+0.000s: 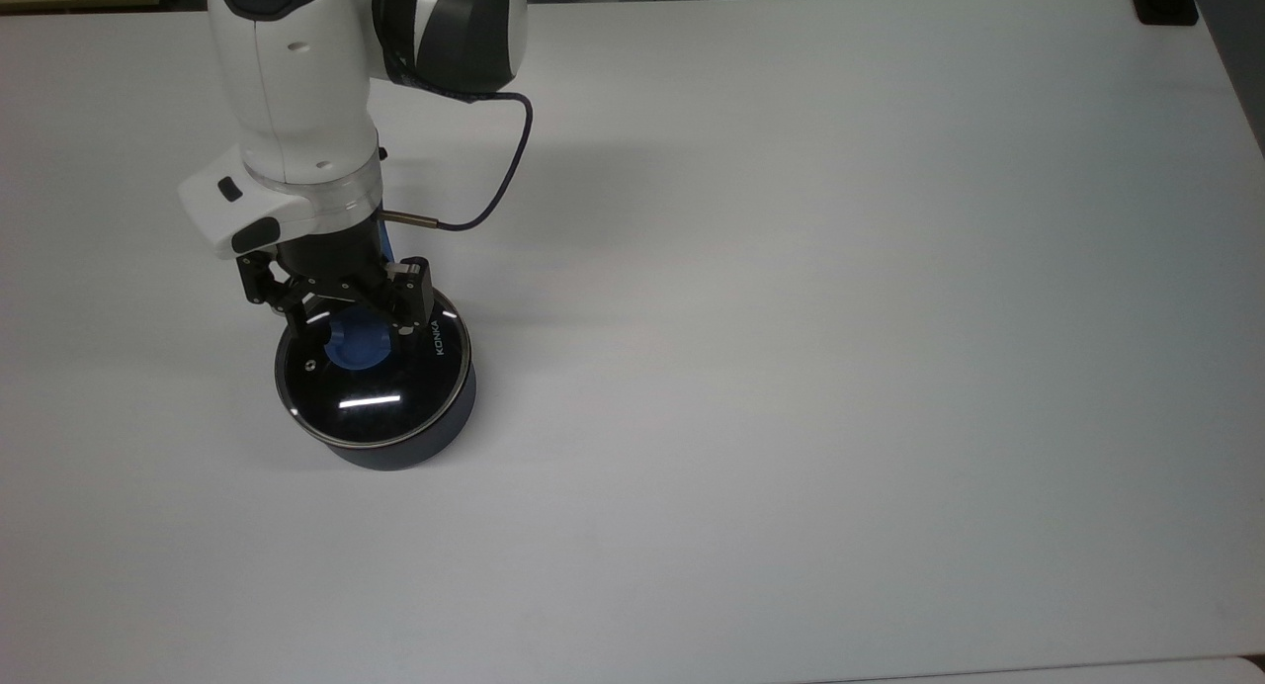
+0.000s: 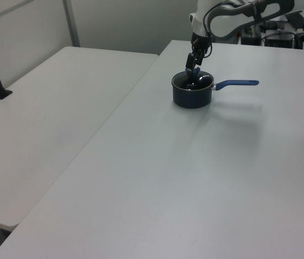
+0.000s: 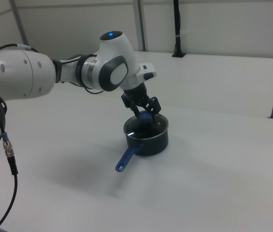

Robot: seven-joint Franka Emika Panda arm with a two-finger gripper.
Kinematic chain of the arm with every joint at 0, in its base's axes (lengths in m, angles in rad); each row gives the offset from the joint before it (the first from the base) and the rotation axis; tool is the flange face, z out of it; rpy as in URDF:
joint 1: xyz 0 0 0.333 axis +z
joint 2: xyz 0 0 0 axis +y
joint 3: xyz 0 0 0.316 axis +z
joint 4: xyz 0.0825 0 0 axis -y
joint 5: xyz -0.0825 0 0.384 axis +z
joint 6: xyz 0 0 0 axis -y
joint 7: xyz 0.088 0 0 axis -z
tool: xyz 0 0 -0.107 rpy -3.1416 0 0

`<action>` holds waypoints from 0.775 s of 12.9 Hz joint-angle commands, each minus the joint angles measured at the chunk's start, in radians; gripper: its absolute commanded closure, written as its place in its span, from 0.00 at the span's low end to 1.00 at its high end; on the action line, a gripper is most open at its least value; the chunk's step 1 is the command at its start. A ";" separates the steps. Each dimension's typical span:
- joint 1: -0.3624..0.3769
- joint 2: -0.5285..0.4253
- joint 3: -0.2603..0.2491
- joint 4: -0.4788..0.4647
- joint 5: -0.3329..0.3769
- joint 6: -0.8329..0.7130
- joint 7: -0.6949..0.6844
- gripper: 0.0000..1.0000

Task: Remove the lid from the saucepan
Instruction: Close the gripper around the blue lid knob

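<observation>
One saucepan (image 1: 425,437), one lid (image 1: 371,392), one gripper (image 1: 348,330), two tables (image 2: 195,178)

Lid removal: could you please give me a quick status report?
Pincer open, fingers either side of the blue knob. Lid seated on the saucepan. Nothing in the way.
</observation>
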 commanded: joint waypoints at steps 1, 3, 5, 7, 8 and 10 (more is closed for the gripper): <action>-0.001 0.011 -0.006 0.007 0.002 0.013 -0.030 0.18; -0.001 0.012 -0.006 0.007 0.002 0.013 -0.042 0.27; -0.001 0.012 -0.006 0.007 0.003 0.013 -0.052 0.33; 0.000 0.012 -0.003 0.007 0.000 0.013 -0.052 0.44; 0.000 0.011 -0.001 0.007 0.000 0.013 -0.052 0.47; 0.000 0.008 0.001 0.008 0.003 0.011 -0.066 0.51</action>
